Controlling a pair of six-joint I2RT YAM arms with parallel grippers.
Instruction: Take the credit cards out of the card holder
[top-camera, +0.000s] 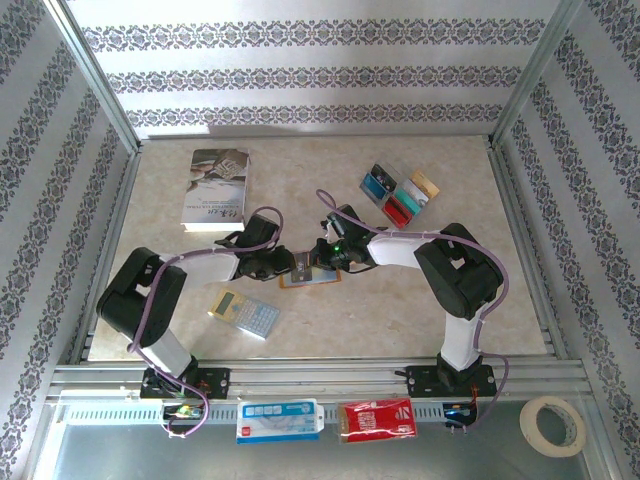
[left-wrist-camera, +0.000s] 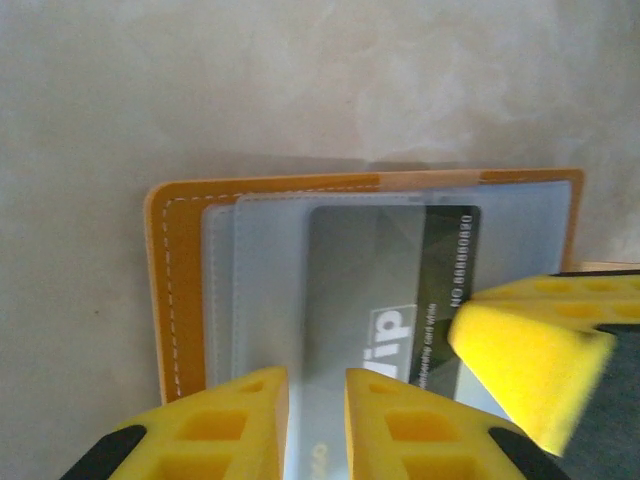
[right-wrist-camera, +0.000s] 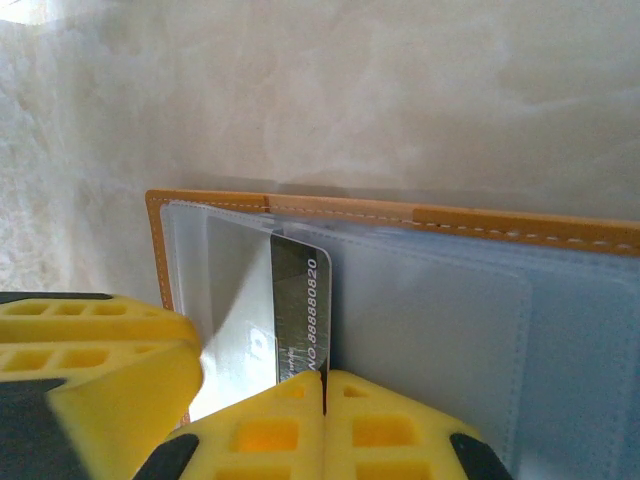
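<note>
The card holder (top-camera: 311, 279) lies open mid-table, orange-edged (left-wrist-camera: 178, 290) with clear sleeves (right-wrist-camera: 450, 330). A dark credit card (left-wrist-camera: 400, 270) with white numbers sits partly out of a sleeve (right-wrist-camera: 302, 300). My right gripper (right-wrist-camera: 323, 380) is shut on that card's near edge. My left gripper (left-wrist-camera: 317, 388) comes in from the other side, its jaws narrowly apart and closing on the holder's clear sleeve edge. Both grippers meet over the holder, left (top-camera: 297, 268) and right (top-camera: 323, 260). Several other credit cards (top-camera: 400, 192) lie together at the back right.
A grey book (top-camera: 217, 187) lies at the back left. A calculator (top-camera: 244, 313) sits near the front left, close to the left arm. Two packets (top-camera: 277, 420) (top-camera: 376, 419) and a tape roll (top-camera: 553, 425) rest below the table's front rail.
</note>
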